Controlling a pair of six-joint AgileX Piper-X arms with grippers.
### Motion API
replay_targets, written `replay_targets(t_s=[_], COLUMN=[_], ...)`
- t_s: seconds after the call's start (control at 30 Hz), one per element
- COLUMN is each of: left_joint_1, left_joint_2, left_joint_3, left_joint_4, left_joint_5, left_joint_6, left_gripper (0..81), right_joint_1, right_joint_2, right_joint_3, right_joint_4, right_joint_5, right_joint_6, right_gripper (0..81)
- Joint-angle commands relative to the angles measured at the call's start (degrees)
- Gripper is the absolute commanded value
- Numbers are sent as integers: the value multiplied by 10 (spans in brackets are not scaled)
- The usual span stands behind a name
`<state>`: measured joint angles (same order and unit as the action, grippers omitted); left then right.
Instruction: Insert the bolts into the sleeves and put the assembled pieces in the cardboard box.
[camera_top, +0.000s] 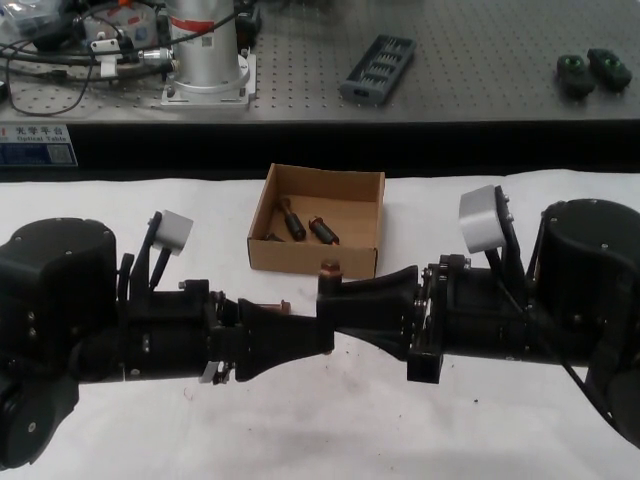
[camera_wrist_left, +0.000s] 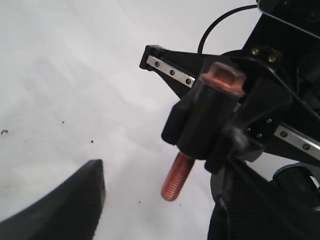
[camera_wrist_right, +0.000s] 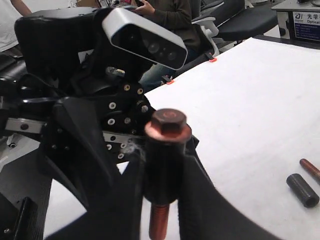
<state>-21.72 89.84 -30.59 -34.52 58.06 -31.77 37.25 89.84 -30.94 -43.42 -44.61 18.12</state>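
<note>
High view first: the two arms face each other over the white counter (camera_top: 330, 430), and their tips meet just in front of the cardboard box (camera_top: 310, 255). The right end effector (camera_top: 328, 292) comes in from the right side, clamped on a black sleeve (camera_wrist_right: 162, 170) that it holds upright above the counter. A copper bolt (camera_wrist_right: 168, 125) runs right through that sleeve, with its hex head seated on the top rim and its threaded end poking out underneath. Both wrist views show that plainly. In the right wrist view the two dark fingers (camera_wrist_right: 117, 200) press in on either side of the sleeve.

Over to the left end effector (camera_top: 322, 338): its fingers stand apart and the bolt's threaded end is between them. In the left wrist view one finger (camera_wrist_left: 70, 205) sits low at the edge, with the bolt's threaded tip hanging beside it over bare counter. From above, its tips are close beside the right one's.

The cardboard box stands open-topped on the counter just beyond the pair, with a few dark assembled pieces (camera_top: 293, 220) lying on its floor.

Off to one side in the right wrist view, a loose bolt (camera_wrist_right: 310, 169) and a loose sleeve (camera_wrist_right: 302, 190) lie on the counter. They are near each other, and I can't tell whether they touch.
</note>
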Motion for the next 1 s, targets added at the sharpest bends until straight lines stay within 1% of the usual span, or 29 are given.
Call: replay_targets(t_s=[0.0, 0.1, 0.23, 0.33, 0.43, 0.5, 0.57, 0.63, 0.7, 0.77, 0.9, 0.97], left_joint_1=[4, 4, 4, 4, 4, 5, 7, 11, 24, 41, 69, 74], left_joint_2=[1, 1, -14, -47, -91, -127, -165, -201, -243, -277, -334, -350], left_joint_3=[-1, -1, -1, -1, -1, -1, -1, -1, -1, -1, -1, -1], left_joint_4=[1, 1, 1, 1, 13, 53, 135, 222, 306, 355, 375, 375], left_joint_5=[-23, -23, -18, -17, -33, -69, -138, -207, -275, -312, -333, -336], left_joint_6=[-14, -14, -14, -5, 23, 70, 141, 210, 264, 290, 295, 291], left_gripper=[489, 489, 480, 449, 443, 443, 443, 441, 406, 353, 228, 174], right_joint_1=[-5, -17, -39, -47, -48, -48, -48, -51, -57, -65, -82, -88], right_joint_2=[-13, -13, -13, -10, 11, 35, 62, 92, 121, 153, 214, 242], right_joint_3=[-7, -9, -27, -57, -93, -121, -152, -184, -225, -266, -364, -411], right_joint_4=[-6, 10, 52, 105, 138, 146, 151, 163, 179, 199, 251, 280], right_joint_5=[16, 42, 42, 42, 42, 42, 42, 59, 81, 81, 81, 88], right_joint_6=[-16, -16, -47, -86, -114, -114, -114, -106, -77, -69, -74, -74], right_gripper=[51, 51, 51, 51, 51, 51, 51, 51, 51, 51, 51, 51])
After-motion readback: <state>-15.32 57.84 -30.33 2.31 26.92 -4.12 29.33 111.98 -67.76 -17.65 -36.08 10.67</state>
